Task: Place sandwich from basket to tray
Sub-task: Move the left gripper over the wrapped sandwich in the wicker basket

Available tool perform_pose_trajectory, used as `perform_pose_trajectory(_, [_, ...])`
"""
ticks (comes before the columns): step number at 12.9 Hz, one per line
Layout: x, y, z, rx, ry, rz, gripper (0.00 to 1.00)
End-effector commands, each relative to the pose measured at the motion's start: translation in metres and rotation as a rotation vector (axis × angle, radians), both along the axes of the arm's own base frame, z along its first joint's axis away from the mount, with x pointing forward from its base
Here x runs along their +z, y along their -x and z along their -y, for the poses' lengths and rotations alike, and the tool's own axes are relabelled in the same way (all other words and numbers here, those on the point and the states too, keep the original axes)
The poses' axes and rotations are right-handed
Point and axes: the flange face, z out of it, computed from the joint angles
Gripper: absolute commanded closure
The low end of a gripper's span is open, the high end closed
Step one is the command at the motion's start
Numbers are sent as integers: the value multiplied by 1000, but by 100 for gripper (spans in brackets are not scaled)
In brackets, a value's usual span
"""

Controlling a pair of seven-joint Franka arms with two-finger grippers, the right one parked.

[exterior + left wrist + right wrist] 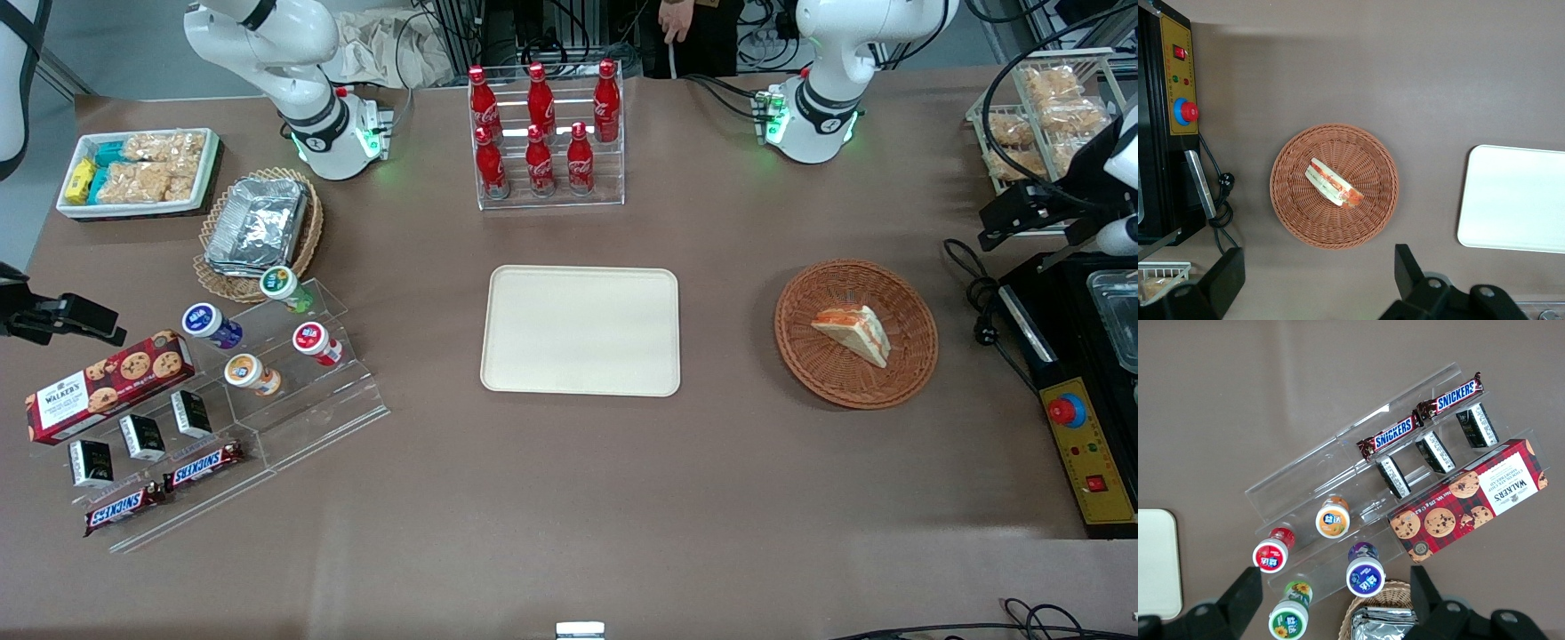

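In the middle of the basket, toward the working arm's end of the counter: the sandwich. A small triangular wedge, lying on the weave. Pale white bread on the broad face, with thin orange-red and green stripes of filling along the cut edge. Seen from the wrist camera as a slim slanted wedge with the striped edge showing.

Round and shallow, reddish-brown wicker in tight concentric rings with a slightly raised rim. Resting flat on the matte brown counter.

At the centre of the front frame, well apart from the basket: the tray. Flat, rectangular, smooth cream plastic, rounded corners, low rim.

High above the counter, clear of basket and sandwich: the gripper, jaws spread wide and holding nothing. Two black, blocky fingers, matte.

Near the basket, at the working arm's edge of the counter: a black control box with a yellow panel and a red button.
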Motion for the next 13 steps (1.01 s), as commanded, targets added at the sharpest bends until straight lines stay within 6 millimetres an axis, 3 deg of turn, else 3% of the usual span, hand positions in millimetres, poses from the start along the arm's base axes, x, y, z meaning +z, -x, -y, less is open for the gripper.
perform_pose_trajectory(1, [5,-2,-2,18,11,-4,0])
perform_pose_trajectory(4, [0,-1,-2,65,10,-20,0])
perform_pose_trajectory(7, [-22,2,0,409,12,-83,0])
perform_pose_trajectory(8, [-32,5,0,514,7,-108,0])
perform_pose_trajectory(11, [-70,18,-1,594,-10,-144,0])
perform_pose_trajectory(13, [-111,31,-2,720,-6,-119,0])
